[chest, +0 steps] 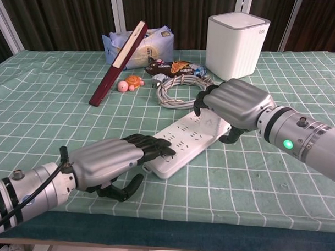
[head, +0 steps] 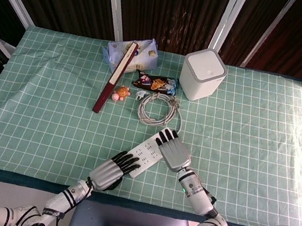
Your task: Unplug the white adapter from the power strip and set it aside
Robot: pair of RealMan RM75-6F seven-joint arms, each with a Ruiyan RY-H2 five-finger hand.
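A staged test room: a table (head: 53,101) under green checked cloth, dark panelled walls (head: 170,5) beyond the fingers.
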